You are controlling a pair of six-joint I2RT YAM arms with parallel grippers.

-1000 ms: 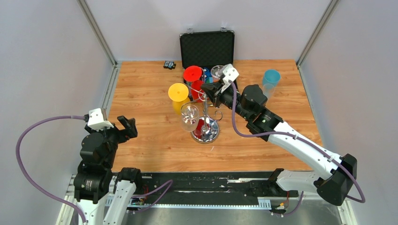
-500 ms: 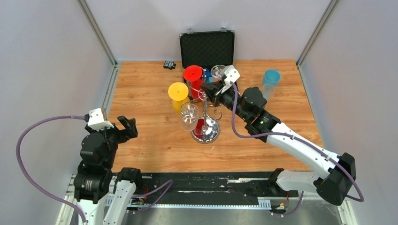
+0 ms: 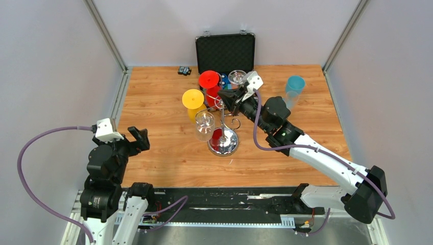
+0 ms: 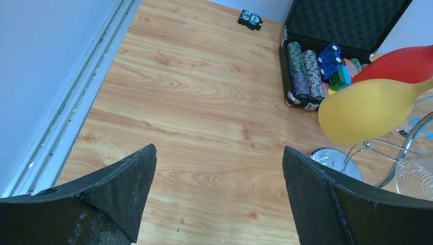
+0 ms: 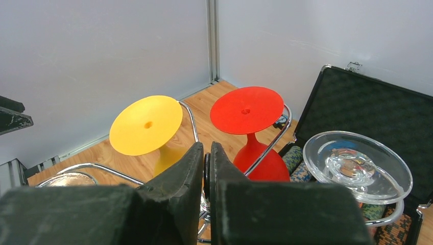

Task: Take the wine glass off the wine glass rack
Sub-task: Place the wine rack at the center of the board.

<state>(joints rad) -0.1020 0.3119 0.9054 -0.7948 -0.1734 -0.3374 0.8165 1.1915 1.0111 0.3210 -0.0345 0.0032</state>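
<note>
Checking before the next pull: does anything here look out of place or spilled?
Nothing spilled or broken. Only the blue glass stands upright alone, right of the wine glass rack, where the other glasses hang upside down.

Shiny chrome wine glass rack (image 3: 223, 141) on matt wood-grain table (image 3: 163, 102).

Bright, even, diffuse light fills all three views, and the desk (image 3: 163, 102) carries only faint, soft-edged shadows. The rack (image 3: 223, 141) has a mirrored base that throws back white glints and a red reflection, and the clear glass (image 5: 357, 166) in the right wrist view shows small white highlights. There the right gripper (image 5: 207, 153) is dark and slightly soft in the foreground, while the background is sharp.
</note>
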